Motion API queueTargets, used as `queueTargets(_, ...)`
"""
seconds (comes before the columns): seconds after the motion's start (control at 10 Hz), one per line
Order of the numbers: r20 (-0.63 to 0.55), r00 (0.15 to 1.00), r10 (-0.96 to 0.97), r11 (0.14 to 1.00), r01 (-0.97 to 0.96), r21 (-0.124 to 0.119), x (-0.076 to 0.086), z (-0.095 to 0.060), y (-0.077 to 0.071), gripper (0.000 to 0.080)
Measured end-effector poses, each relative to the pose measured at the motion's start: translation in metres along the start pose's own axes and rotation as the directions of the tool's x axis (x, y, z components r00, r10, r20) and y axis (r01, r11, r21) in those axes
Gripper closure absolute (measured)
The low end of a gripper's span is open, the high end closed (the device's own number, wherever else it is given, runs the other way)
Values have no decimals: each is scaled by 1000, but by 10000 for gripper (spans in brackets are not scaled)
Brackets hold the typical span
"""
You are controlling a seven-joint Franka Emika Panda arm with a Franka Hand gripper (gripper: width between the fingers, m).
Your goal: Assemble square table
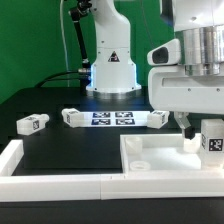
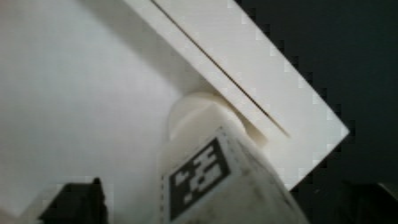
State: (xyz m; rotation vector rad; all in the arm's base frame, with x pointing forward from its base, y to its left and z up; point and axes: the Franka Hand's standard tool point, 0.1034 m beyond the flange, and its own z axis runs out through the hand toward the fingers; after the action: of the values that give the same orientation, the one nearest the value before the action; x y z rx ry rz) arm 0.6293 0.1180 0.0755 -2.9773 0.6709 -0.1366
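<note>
On a black table (image 1: pixel 70 142), edged at the front and on the exterior view's left by low white border strips (image 1: pixel 55 186), a white square tabletop (image 1: pixel 175 165) lies at the front on the exterior view's right. Its rim faces up, and a round hole (image 1: pixel 140 160) shows near one corner. An upright leg (image 1: pixel 212 142) with a black-and-white tag stands at the tabletop's corner, under the white robot arm (image 1: pixel 195 60). The wrist view shows the jaws spread wide, with dark fingertips (image 2: pixel 71 203) on either side of that leg and clear of it. Farther back on the table lie a left leg (image 1: pixel 32 124), a middle leg (image 1: pixel 72 117) and a right leg (image 1: pixel 160 119), set around the marker board (image 1: pixel 112 118). Behind them stands the arm's base (image 1: pixel 112 65), which gives off a blue glow. The backdrop is mostly green.
</note>
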Motion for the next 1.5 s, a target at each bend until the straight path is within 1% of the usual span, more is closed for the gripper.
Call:
queueTargets(0.1,-9,994,-111,994,111,-4,2,-2,-2,150)
queueTargets(0.2,-6,996,-91,996,91,-4,1,0,0,150)
queueTargets(0.3,-7,998,-61,998,61,-4,1,0,-1,309)
queueTargets(0.4,-7,998,-60,998,60,-4,1,0,0,309)
queueTargets(0.5,-6,1000,-8,1000,8,-4,1,0,0,489)
queueTargets(0.6,-6,997,82,997,-82,-5,1,0,1,510)
queueTargets(0.7,-7,986,164,986,-164,-5,1,0,1,510)
queueTargets(0.8,-6,951,310,950,-311,-13,0,1,2,510)
queueTargets(0.9,14,888,460,887,-459,-48,-3,0,1,510)
queueTargets(1.0,27,802,597,801,-595,-68,-2,0,-1,510)
queueTargets(1.1,38,617,786,618,-783,-67,-1,2,-2,510)
queueTargets(1.2,48,450,892,453,-889,-66,-1,2,-3,510)
queueTargets(1.4,59,316,947,319,-945,-69,0,2,-2,509)
queueTargets(1.5,59,323,944,327,-943,-68,0,2,-2,509)
